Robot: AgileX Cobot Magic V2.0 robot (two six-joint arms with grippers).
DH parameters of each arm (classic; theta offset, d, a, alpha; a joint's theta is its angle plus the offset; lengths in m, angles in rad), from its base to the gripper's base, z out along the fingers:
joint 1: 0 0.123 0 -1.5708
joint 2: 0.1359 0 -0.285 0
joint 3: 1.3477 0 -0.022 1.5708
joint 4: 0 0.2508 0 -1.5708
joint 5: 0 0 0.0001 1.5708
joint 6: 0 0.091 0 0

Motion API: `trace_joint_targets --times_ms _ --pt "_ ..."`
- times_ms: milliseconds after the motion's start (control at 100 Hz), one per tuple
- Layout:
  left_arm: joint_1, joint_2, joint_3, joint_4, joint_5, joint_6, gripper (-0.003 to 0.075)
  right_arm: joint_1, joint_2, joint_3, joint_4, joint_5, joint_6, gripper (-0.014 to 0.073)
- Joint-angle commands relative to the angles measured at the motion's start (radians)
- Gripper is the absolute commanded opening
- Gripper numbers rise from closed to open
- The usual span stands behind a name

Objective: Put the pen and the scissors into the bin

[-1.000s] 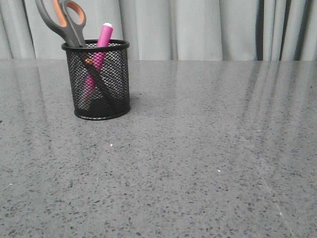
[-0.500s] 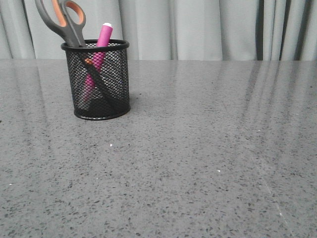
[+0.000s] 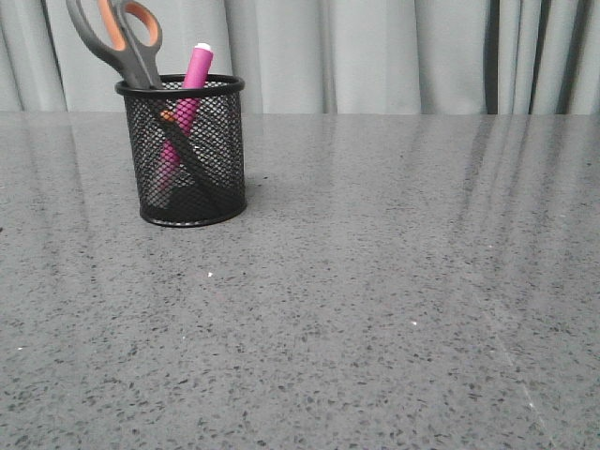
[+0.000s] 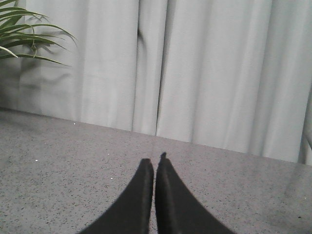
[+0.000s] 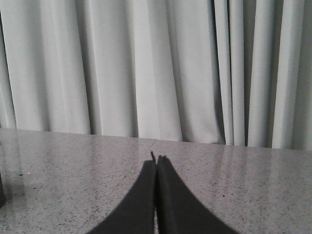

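The black mesh bin [image 3: 190,150] stands on the grey table at the left of the front view. The magenta pen [image 3: 196,77] leans inside it, its white tip above the rim. The scissors [image 3: 120,37] stand blades-down in the bin, with the grey and orange handles sticking out to the upper left. Neither arm shows in the front view. My left gripper [image 4: 154,162] is shut with nothing between its black fingers, over bare table. My right gripper [image 5: 156,161] is likewise shut and empty above the tabletop.
A grey curtain [image 3: 375,52] hangs behind the table's far edge. Green plant leaves [image 4: 22,34] show in a corner of the left wrist view. A dark object's edge [image 5: 1,194] sits at the border of the right wrist view.
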Motion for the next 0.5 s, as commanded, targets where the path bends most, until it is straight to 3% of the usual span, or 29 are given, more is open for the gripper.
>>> trace_joint_targets --times_ms 0,490 --pt "-0.001 0.011 -0.024 -0.007 0.029 -0.007 -0.0022 -0.004 0.008 -0.027 0.009 -0.062 -0.012 -0.0068" --pt "-0.001 0.011 -0.024 -0.01 0.012 -0.007 -0.0022 -0.004 0.008 -0.027 0.009 -0.062 -0.012 -0.0068"
